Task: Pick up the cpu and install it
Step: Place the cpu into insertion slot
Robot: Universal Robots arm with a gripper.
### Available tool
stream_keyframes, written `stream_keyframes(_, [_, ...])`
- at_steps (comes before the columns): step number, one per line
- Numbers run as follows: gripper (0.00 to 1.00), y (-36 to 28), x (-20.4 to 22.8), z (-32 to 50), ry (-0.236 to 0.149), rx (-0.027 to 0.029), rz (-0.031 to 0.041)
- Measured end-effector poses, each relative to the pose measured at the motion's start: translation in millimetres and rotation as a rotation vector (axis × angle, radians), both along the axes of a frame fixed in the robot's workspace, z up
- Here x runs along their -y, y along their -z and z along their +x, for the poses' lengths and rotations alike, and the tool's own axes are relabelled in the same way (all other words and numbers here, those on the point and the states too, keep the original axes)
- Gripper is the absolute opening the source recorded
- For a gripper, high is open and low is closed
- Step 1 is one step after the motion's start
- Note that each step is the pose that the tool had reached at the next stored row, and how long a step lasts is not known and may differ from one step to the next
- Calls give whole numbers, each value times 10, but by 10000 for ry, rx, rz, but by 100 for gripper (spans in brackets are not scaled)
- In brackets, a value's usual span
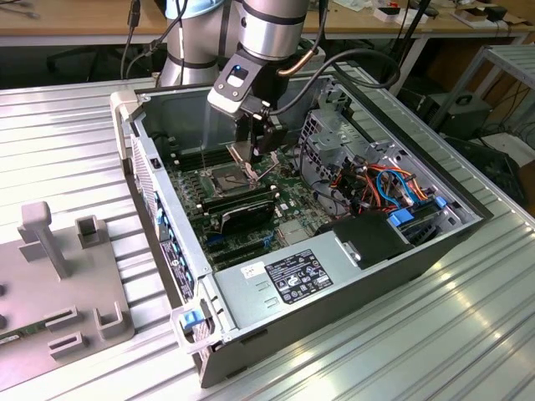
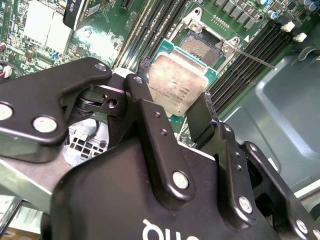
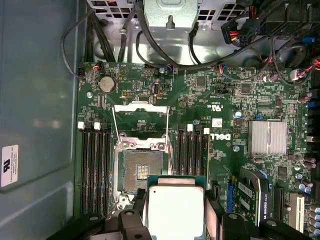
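The cpu (image 2: 177, 90), a flat square chip with a dull silver top, is pinched by its edges between two black fingers (image 2: 200, 117). My gripper (image 3: 176, 210) is shut on the cpu (image 3: 175, 207) and holds it in the air just beside the open socket (image 3: 142, 170), overlapping one edge of it. The socket's bare contact field (image 2: 200, 47) shows beyond the chip. The hinged silver bracket (image 3: 140, 120) is swung open and stands up at an angle past the socket. In the exterior view the gripper (image 1: 253, 163) hangs low inside the open computer case, over the motherboard.
Black memory slots (image 3: 95, 170) run along both sides of the socket. A finned heatsink (image 3: 267, 137) and a black card (image 1: 242, 219) sit on the board. Cable bundles (image 1: 380, 184), a drive cage (image 1: 334, 125) and the power supply (image 1: 292, 276) crowd the case, and its metal walls (image 1: 159, 192) rise all around.
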State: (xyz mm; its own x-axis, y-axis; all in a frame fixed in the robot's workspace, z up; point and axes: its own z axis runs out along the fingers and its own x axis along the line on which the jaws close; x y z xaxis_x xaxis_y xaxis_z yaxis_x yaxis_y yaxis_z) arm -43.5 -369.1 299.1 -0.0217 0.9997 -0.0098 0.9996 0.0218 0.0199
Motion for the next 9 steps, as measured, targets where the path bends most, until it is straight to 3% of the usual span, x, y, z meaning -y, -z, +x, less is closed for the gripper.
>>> stream_keyframes(4, [55,19,0,0,390,1,2])
stream_keyframes(9, [55,21,-3,0,440,0,2])
